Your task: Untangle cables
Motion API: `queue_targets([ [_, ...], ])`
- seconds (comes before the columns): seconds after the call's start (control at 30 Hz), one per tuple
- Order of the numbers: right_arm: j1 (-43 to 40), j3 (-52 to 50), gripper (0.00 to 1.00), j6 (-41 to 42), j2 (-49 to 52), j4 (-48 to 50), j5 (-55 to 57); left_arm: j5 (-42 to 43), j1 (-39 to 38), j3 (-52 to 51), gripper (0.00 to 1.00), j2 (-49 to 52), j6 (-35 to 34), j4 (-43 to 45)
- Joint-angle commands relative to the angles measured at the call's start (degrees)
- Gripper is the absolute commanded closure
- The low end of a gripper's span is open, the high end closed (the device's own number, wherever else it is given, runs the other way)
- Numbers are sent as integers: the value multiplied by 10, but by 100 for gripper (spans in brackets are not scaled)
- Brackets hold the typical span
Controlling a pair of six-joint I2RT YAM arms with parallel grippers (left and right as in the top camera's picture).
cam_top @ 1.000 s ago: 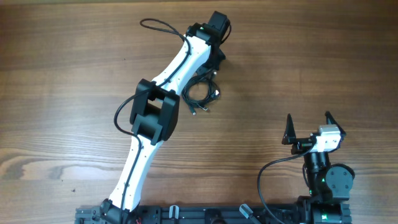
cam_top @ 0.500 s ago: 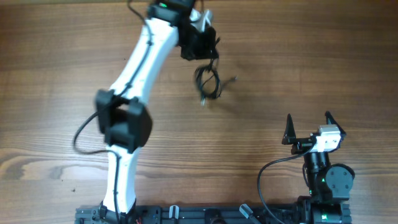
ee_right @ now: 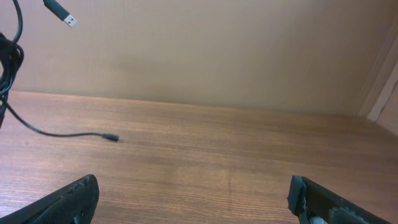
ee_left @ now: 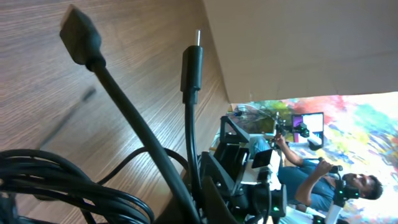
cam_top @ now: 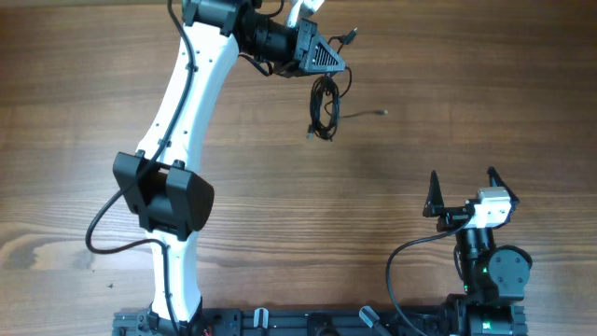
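The left end effector [cam_top: 338, 63] pinches cables [cam_top: 324, 107] near far edge of table [cam_top: 485, 84]; right end effector [cam_top: 464, 179] spread.

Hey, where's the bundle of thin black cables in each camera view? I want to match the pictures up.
Overhead: the bundle of thin black cables sits top centre, just under the left gripper.
Left wrist: it fills the lower left, with two plug ends pointing up.
Right wrist: it is at the far left edge, one strand trailing right.
Shared landmark: the brown wooden table, seen in all three views.
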Motion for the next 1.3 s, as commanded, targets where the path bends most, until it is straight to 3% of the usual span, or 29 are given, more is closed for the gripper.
queue_targets([
  [0.0,0,-1,0,76,-4,44,-59,-15,1,4,96,-2,12,1],
  [0.07,0,-1,0,384,-4,100,-168,-33,1,4,96,-2,7,-12],
  [0.13,0,-1,0,658,-4,63,-202,-68,0,4,96,-2,7,-24],
  [0.17,-1,0,0,718,-4,56,-201,-70,0,4,96,-2,7,-25],
  [0.3,0,0,0,777,-4,199,-247,-66,0,4,96,-2,7,-34],
  [0.33,0,6,0,729,-3,269,-280,-66,1,4,96,-2,7,-37],
  [0.37,0,25,1,692,0,275,-301,-66,0,4,96,-2,7,-38],
  [0.5,0,179,1,497,69,-44,-274,-66,0,4,96,-2,4,-37],
  [0.53,0,227,0,434,113,-123,-241,-66,0,4,96,-2,2,-37],
  [0.63,0,317,1,354,247,-216,-209,-66,0,4,96,-2,0,-37],
  [0.8,7,480,1,300,545,-336,-225,-66,0,4,96,-2,-24,-28],
  [0.83,38,560,1,239,663,-394,-196,-66,0,4,96,-2,-23,-25],
  [0.97,136,651,0,207,763,-414,-43,-66,0,4,96,-2,-24,-14],
  [1.07,214,687,0,234,760,-345,39,-66,0,4,96,-2,-23,-6],
  [1.27,258,686,8,242,730,-127,-300,-9,0,4,96,-2,-23,1],
])
